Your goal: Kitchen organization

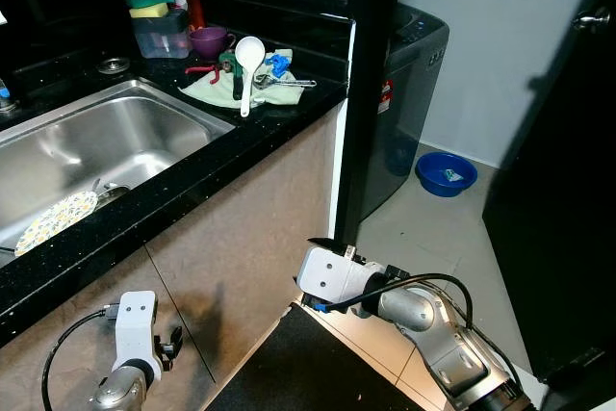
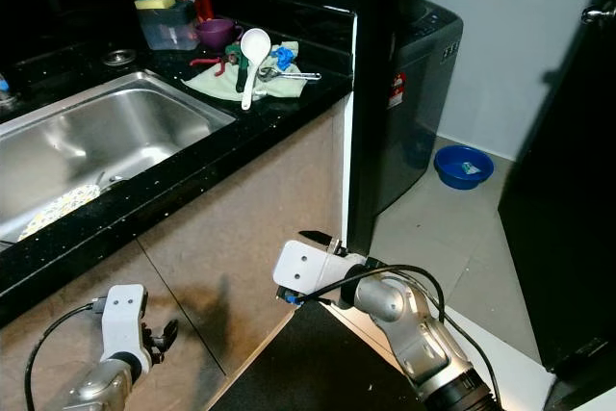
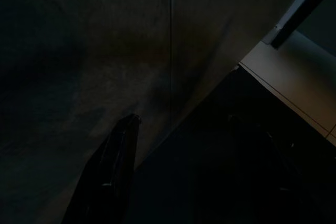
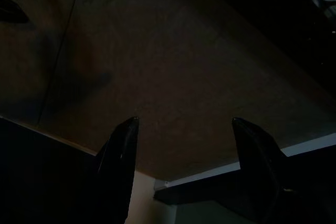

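On the black countertop (image 1: 260, 132) a white rice spoon (image 1: 247, 64) lies over a green cloth (image 1: 217, 89) among small utensils. A purple cup (image 1: 208, 40) and a clear box (image 1: 161, 34) topped with sponges stand behind it. A patterned plate (image 1: 53, 221) rests in the steel sink (image 1: 106, 141). Both arms hang low before the beige cabinet front (image 1: 250, 238). My left gripper (image 1: 171, 344) is at the bottom left. My right gripper (image 4: 184, 121) is open, empty, and faces the cabinet. The dark left wrist view shows my left fingers (image 3: 121, 166) spread apart.
A grey washing machine (image 1: 409, 93) stands past the counter's end, with a blue basin (image 1: 446, 173) on the tiled floor beside it. A dark door (image 1: 568, 190) closes off the right side. A black mat (image 1: 308, 368) lies at my feet.
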Tool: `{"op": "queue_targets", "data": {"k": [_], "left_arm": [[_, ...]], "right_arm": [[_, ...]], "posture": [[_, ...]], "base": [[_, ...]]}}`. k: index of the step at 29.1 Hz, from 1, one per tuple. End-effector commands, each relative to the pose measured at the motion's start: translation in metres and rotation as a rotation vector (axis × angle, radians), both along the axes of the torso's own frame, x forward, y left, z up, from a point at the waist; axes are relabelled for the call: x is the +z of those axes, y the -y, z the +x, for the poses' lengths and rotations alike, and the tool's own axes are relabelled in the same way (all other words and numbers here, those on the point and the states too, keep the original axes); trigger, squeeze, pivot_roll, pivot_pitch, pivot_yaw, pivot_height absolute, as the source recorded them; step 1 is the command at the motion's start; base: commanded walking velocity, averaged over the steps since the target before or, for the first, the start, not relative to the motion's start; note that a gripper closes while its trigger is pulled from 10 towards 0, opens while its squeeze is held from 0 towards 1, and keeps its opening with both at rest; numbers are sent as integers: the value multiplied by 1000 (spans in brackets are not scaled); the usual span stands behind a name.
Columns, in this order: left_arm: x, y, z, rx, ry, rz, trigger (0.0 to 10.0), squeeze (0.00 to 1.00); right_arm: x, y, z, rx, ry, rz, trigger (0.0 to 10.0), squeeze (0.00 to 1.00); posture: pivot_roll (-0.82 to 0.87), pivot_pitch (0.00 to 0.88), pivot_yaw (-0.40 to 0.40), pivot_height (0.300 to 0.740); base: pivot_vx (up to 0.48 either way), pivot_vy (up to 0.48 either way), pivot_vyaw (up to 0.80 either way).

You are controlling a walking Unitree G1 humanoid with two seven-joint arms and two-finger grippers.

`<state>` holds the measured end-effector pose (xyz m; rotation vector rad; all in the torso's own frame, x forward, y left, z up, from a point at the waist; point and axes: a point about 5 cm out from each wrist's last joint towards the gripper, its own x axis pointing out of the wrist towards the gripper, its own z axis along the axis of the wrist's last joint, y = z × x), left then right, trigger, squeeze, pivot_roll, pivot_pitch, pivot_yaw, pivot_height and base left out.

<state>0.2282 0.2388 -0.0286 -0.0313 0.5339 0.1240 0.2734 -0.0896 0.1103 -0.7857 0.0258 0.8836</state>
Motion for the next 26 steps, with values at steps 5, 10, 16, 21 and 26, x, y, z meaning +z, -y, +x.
{"op": "queue_targets", "data": {"k": [5,10,16,21,26], "left_arm": [[0,-4,-1,10,-2,6,10000,0],[0,-4,-1,13,0,5,10000,0],[0,-4,0,12,1,6,10000,0],[1,-3,0,10,4,5,10000,0],[0,-3,0,8,4,6,10000,0]], "right_arm": [[2,0,2,2,-2,12,10000,0],[3,0,2,3,-1,12,10000,0],[3,0,2,3,-1,13,10000,0],[3,0,2,3,-1,12,10000,0],[2,0,2,2,-2,12,10000,0]], "posture": [[-25,0,23,740],[-25,0,21,740],[-25,0,23,740],[-26,0,24,740],[-25,0,23,740]], "base": [[0,0,0],[0,0,0],[0,0,0],[0,0,0],[0,0,0]]}}
